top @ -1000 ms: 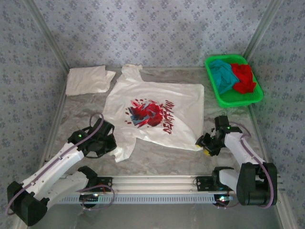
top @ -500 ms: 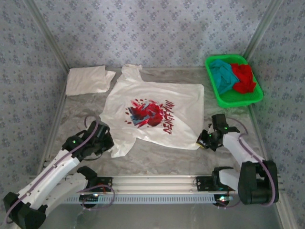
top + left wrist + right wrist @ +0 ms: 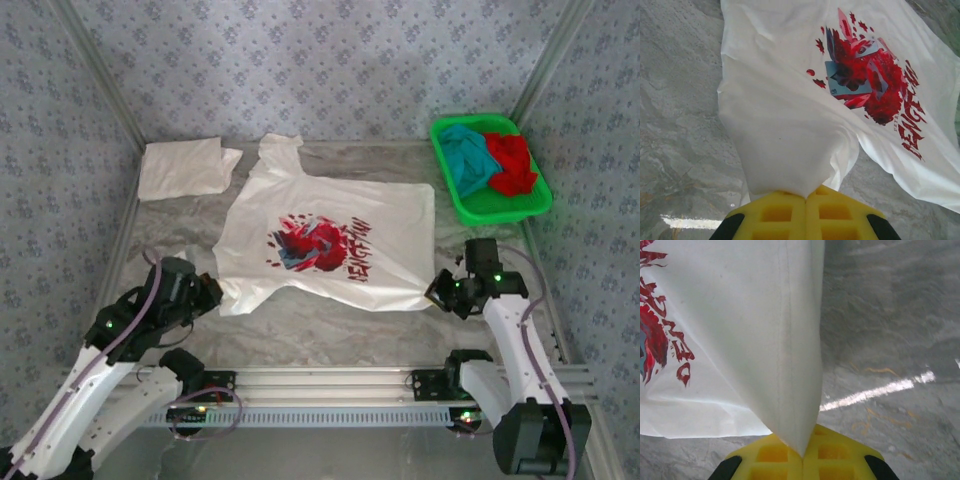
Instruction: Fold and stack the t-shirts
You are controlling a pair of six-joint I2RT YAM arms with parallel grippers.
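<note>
Gripping the printed t-shirt [image 3: 330, 245] at both near corners

Top view: the white tee lies spread print-up across the middle of the table [image 3: 330, 330]. The left gripper [image 3: 205, 295] is clamped on its near-left corner, and the right gripper [image 3: 445, 292] is clamped on its near-right corner. A folded white t-shirt [image 3: 185, 167] sits at the far left, just beside the printed one. At the far right, the green basket [image 3: 490, 205] holds a teal t-shirt [image 3: 465, 158] and a red t-shirt [image 3: 512, 162], bunched side by side.

Left wrist view: the yellow fingers meet with a gathered fold of white cloth pinched between them. The cloth rises off the table and runs away toward the red-and-blue splash and red lettering.

Right wrist view: the yellow fingers are closed on a narrow point of the hem – a stitched seam runs down into the pinch – with grey table to the right and red lettering at the left edge.
</note>
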